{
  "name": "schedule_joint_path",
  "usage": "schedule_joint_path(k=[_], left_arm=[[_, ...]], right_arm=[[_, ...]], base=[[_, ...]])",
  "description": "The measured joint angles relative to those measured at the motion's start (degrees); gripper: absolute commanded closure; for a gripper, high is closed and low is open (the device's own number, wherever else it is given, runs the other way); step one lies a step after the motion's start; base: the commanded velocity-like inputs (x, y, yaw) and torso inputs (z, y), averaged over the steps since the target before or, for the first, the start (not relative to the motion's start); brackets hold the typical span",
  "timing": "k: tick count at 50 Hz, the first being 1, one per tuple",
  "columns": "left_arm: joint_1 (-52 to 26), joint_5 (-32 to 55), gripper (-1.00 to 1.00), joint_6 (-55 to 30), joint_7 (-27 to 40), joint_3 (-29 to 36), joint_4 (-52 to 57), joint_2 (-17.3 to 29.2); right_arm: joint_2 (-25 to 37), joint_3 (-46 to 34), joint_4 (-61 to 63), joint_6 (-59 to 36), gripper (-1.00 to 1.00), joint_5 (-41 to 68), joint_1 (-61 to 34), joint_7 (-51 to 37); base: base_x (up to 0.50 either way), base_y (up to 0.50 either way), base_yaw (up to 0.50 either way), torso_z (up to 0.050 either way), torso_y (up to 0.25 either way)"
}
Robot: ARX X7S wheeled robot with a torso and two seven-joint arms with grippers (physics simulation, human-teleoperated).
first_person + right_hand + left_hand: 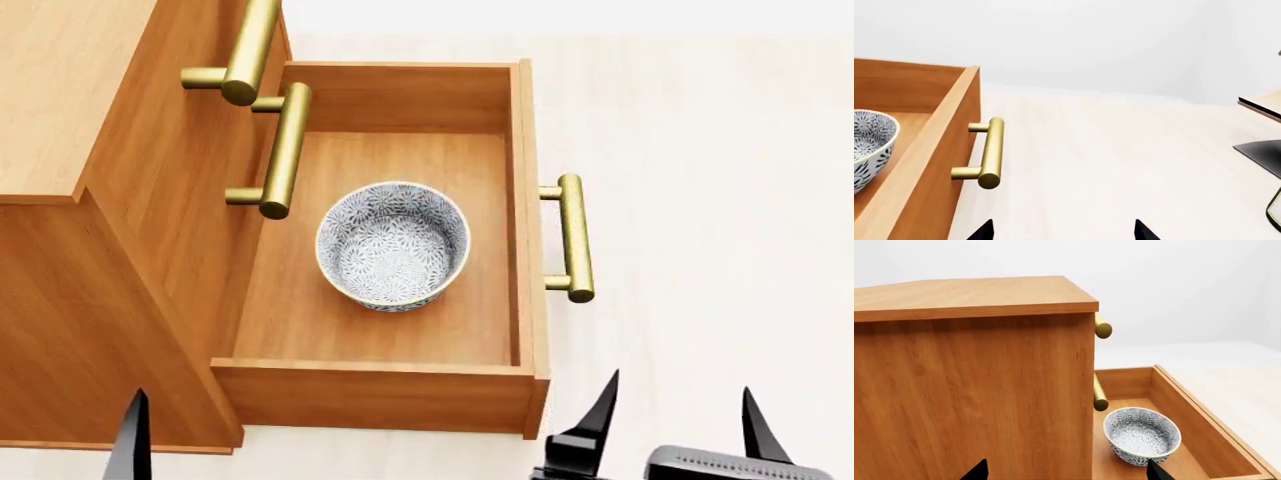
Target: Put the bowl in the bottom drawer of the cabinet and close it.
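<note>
The orange-brown cabinet (80,300) stands at the left of the head view. Its bottom drawer (387,395) is pulled out, brass bar handle (574,238) on its front. The speckled white-grey bowl (392,245) sits upright on the drawer floor, near the middle. My left gripper (1067,471) is open beside the cabinet's side wall, one fingertip (1155,471) just before the bowl (1142,435), touching nothing. My right gripper (681,405) is open and empty over the pale floor, outside the drawer's front corner. The handle (989,159) lies ahead of it in the right wrist view.
Two brass handles (283,150) of the shut upper drawers overhang the open drawer. Pale floor (707,150) spreads to the right of the drawer. A dark flat object (1262,152) and a pale wooden edge (1264,105) show at the far side of the right wrist view.
</note>
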State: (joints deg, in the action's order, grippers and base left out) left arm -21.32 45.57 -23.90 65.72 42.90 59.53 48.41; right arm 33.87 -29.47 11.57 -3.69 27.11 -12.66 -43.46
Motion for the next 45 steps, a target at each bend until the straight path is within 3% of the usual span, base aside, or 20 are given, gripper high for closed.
schedule_joint_path(k=[45], left_arm=[[-0.74, 0.69, -1.0, 0.13, 0.61, 0.06, 0.47, 0.66]], right_arm=[[-6.78, -3.73, -14.41, 1.32, -1.0, -1.31, -6.62, 5.93]], base=[[0.0, 0.0, 0.0, 0.0, 0.0]])
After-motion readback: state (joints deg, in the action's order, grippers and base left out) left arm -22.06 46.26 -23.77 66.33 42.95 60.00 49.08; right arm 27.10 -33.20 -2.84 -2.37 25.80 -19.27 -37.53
